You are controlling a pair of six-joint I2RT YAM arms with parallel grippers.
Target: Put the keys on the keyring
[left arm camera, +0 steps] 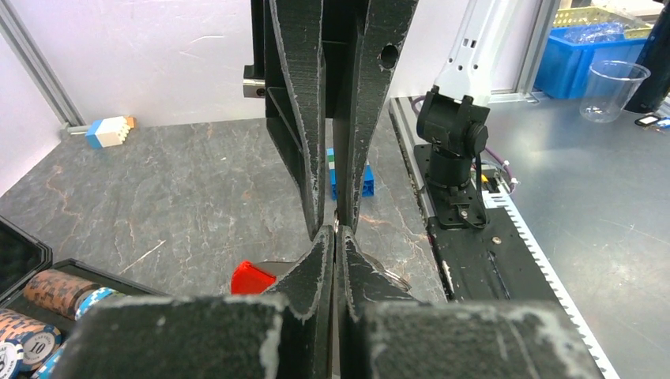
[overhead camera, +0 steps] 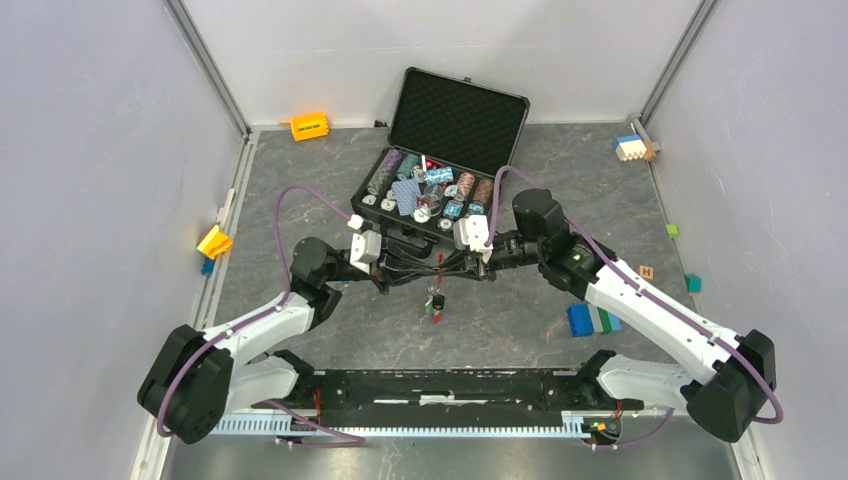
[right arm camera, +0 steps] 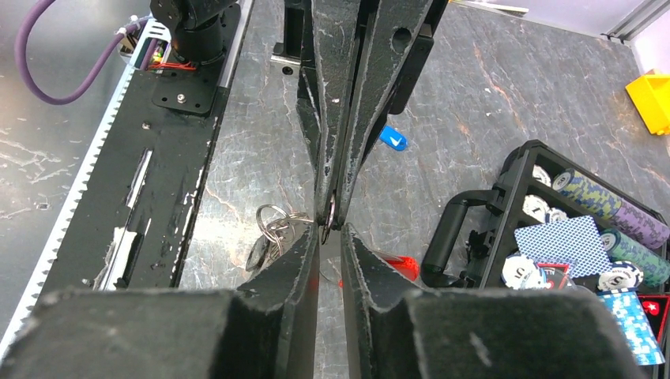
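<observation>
My two grippers meet tip to tip above the table's middle. The left gripper (overhead camera: 432, 262) (left arm camera: 336, 234) is shut on the keyring's thin metal ring (right arm camera: 333, 210). The red fob (left arm camera: 251, 278) (right arm camera: 397, 264) hangs just below the fingers. My right gripper (overhead camera: 447, 262) (right arm camera: 330, 230) faces it, jaws drawn in to a narrow slit with the ring's wire crossing between the pads. A bunch of keys (overhead camera: 437, 303) (right arm camera: 271, 234) on small rings dangles under both grippers. A small blue cap (right arm camera: 393, 138) lies on the table beyond the left gripper.
An open black case (overhead camera: 455, 108) of poker chips and cards stands just behind the grippers, its handle (right arm camera: 448, 233) close to them. A blue-green block (overhead camera: 592, 318) lies at the right. Yellow blocks (overhead camera: 310, 126) (overhead camera: 214, 242) and a white-blue one (overhead camera: 630, 147) sit near the walls.
</observation>
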